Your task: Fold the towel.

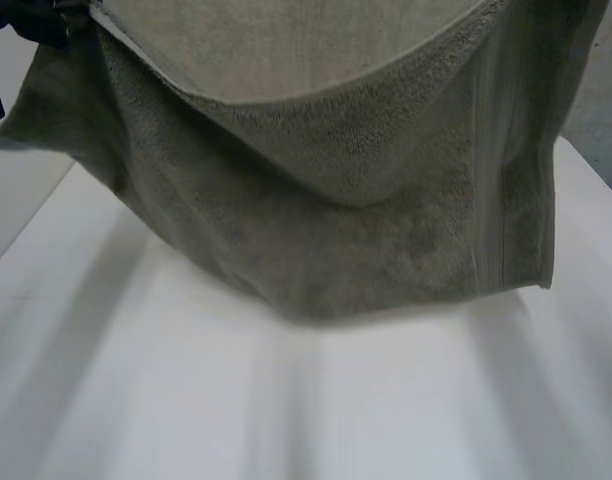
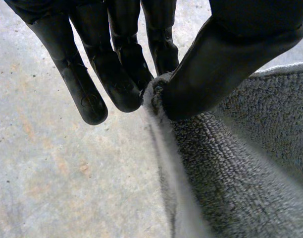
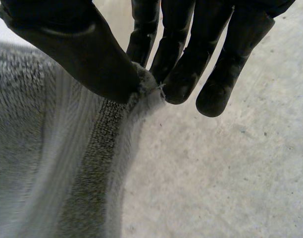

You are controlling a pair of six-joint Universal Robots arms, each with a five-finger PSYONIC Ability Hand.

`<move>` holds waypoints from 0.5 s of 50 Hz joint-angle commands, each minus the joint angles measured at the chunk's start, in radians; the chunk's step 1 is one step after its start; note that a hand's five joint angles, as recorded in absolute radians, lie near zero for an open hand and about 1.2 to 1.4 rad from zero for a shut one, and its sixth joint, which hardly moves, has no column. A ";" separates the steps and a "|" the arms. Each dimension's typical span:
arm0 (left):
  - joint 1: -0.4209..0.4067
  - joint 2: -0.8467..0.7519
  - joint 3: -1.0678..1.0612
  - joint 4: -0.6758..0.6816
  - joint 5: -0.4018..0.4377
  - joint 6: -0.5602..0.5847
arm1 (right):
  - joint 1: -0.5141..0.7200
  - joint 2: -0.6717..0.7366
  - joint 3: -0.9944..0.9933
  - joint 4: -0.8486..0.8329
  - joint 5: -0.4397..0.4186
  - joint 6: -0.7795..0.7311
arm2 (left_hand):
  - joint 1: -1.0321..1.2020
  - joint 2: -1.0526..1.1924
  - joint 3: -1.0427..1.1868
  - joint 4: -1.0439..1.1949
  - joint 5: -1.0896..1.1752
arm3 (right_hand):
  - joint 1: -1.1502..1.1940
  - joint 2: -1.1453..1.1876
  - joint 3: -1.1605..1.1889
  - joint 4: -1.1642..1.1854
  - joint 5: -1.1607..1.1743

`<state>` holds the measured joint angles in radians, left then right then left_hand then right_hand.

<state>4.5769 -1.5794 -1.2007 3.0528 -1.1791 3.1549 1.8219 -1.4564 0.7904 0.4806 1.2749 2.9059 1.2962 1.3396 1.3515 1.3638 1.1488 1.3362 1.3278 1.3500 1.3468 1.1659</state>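
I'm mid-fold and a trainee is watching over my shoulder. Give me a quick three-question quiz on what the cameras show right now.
1. True or false: the towel lies spread flat on the table.
2. Multiple choice: how does the left hand meet the towel? A) palm pressed flat on it; B) pinching it between thumb and fingers; C) not touching it.
3. Short answer: what does the right hand have between its thumb and fingers?

Key: 1 false, it hangs from the hands. 2 B. 3 the towel.
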 commanded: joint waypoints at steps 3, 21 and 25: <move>0.033 -0.310 0.084 -0.009 0.019 0.007 | 0.060 0.379 -0.291 0.239 0.058 -0.254 | 0.100 0.057 0.045 0.032 0.073 | 0.060 0.068 0.046 0.049 0.056; -0.024 -0.597 0.679 0.306 -0.132 -0.044 | 0.146 0.588 -0.686 -0.425 0.299 -0.278 | 0.100 0.057 0.045 0.032 0.073 | 0.060 0.068 0.046 0.049 0.056; -0.029 -0.547 0.662 0.465 -0.148 -0.116 | 0.151 0.557 -0.677 -0.445 0.285 -0.217 | 0.100 0.057 0.045 0.032 0.073 | 0.060 0.068 0.046 0.049 0.056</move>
<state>4.5647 -2.1927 -0.5525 3.2837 -1.2838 3.1475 1.9682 -0.8411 0.1060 0.0967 1.5772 2.6105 1.2963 1.3396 1.3522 1.3640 1.1489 1.3364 1.3352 1.3516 1.3471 1.1679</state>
